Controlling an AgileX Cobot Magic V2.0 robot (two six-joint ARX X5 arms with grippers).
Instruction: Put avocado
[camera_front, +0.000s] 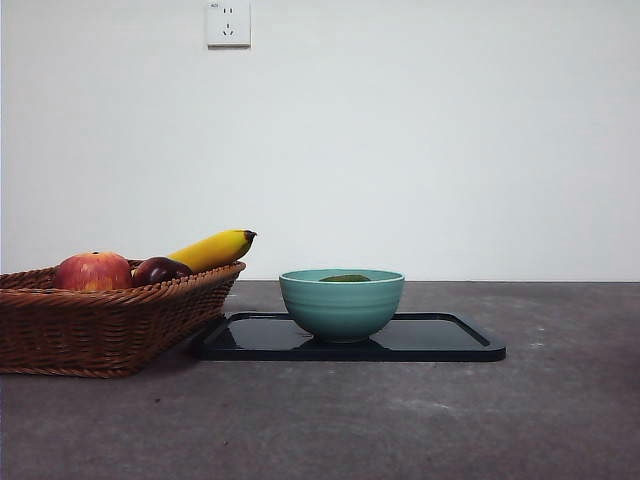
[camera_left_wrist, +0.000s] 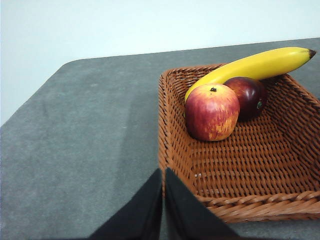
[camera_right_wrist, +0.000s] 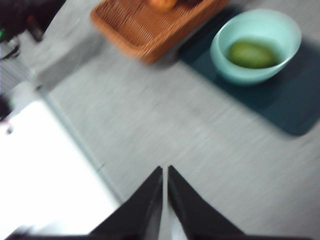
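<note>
Already lying in teal bowl (camera_right_wrist: 256, 45) on black tray (camera_front: 470, 345): avocado (camera_right_wrist: 251, 54), apparently delivered; left gripper (camera_left_wrist: 163, 172), right gripper (camera_right_wrist: 164, 170) hanging clenched, empty, well clear.

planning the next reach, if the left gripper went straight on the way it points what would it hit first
Most likely the near rim of the brown wicker basket: the left gripper is shut and its tips sit right by that corner. Depth is unclear, so it might just skim the grey table beside it.

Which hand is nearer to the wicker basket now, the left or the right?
Left. The left hand hovers at the wicker basket's near corner. The right hand is further off, across bare table from the basket.
</note>
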